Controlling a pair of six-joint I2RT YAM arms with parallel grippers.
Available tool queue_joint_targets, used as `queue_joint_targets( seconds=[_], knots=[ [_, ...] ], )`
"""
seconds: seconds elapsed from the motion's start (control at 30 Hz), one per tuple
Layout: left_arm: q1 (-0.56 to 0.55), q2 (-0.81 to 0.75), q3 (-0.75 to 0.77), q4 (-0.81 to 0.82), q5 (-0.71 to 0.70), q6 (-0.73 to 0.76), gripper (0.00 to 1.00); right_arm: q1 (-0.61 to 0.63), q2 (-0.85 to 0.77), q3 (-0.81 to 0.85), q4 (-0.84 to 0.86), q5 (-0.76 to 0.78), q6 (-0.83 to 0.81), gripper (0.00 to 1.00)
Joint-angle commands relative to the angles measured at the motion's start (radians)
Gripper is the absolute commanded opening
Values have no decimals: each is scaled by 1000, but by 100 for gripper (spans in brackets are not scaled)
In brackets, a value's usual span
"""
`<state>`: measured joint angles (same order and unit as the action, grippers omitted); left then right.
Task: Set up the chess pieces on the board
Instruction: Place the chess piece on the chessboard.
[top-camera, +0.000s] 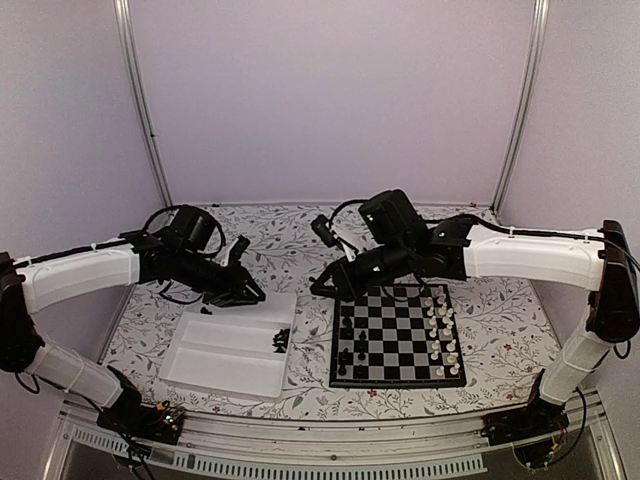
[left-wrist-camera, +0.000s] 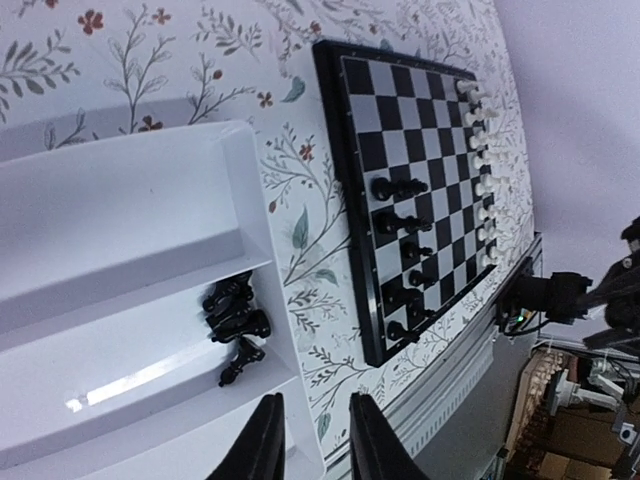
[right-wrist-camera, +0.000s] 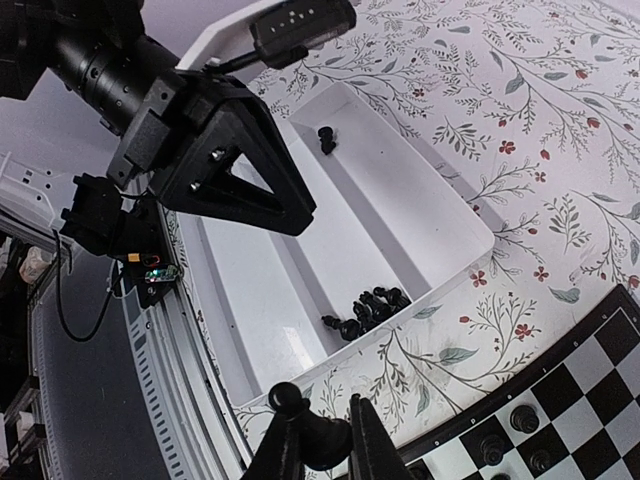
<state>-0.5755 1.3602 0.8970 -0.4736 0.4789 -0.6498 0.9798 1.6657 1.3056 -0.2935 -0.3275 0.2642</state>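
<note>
Some black chess pieces are lying clustered in the white tray at its edge nearest the board. Others are standing on the board's left files, facing white pieces. A strip of floral cloth is separating tray and board. The right gripper, reaching across the board's far-left corner, is pinching one black piece. The left gripper is hovering over the tray, fingers narrowly parted and empty.

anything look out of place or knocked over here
Tiny black plastic chess pieces lie toppled in a heap against one end of the white shallow tray, and one black piece sits alone elsewhere in it. Nothing looks spilled or damaged.
</note>
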Motion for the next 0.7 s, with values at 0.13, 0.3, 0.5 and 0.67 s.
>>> queue_joint_targets(
  seconds=[0.13,0.3,0.5,0.67],
  knots=[
    [-22,-157,73,270,98,26,37,0,-58,-27,16,12,-1,9],
    [-66,-98,119,300,179,9,38,-1,-63,-23,10,34,1,9],
    [-134,-14,171,277,199,22,38,-1,-70,-19,11,35,0,10],
    [-178,49,212,277,208,24,35,-1,-72,-17,11,32,-2,10]
  ],
)
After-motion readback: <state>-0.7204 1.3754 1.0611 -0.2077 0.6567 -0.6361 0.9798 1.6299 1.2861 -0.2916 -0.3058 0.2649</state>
